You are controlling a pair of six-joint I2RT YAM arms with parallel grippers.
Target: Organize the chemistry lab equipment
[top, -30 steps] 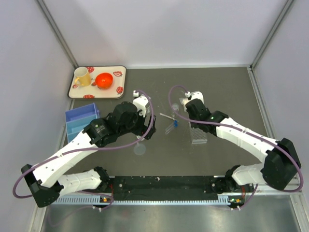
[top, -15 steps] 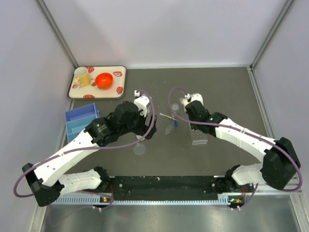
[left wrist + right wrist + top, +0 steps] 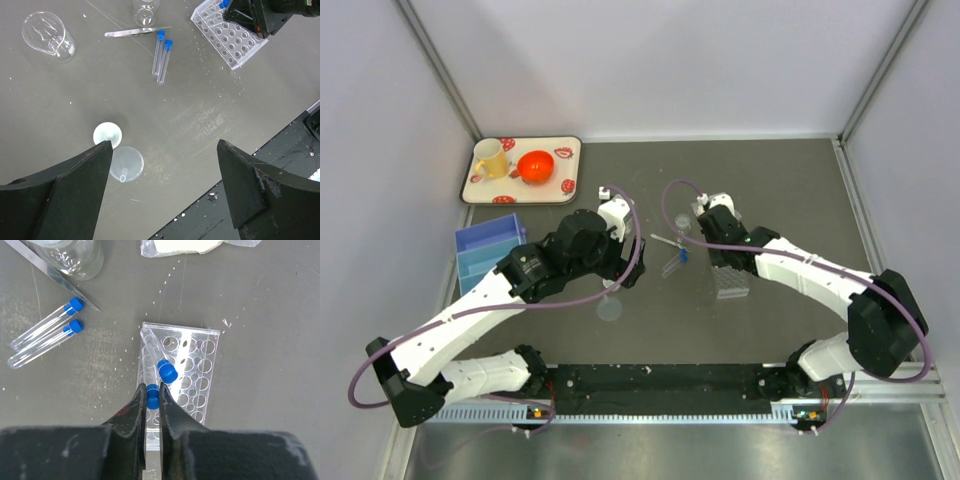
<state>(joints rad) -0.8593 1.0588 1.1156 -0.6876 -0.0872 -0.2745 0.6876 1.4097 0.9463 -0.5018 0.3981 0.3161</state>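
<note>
My right gripper is shut and empty, just above a blue-capped tube standing in the near-left holes of the clear gridded rack. A second blue-capped tube leans in the rack just beyond it. Two more capped tubes lie on the table to the left, next to a thin metal rod. In the top view the right gripper is over the rack. My left gripper is open and empty, high above a clear funnel and a small round cup.
A glass jar and a plastic bag sit beyond the rack. A clear beaker stands upright. A blue bin stands at the left. A tray with a yellow mug and red bowl is at the far left.
My right arm has shifted slightly left and away over the rack, still shut. The left arm has not moved.
</note>
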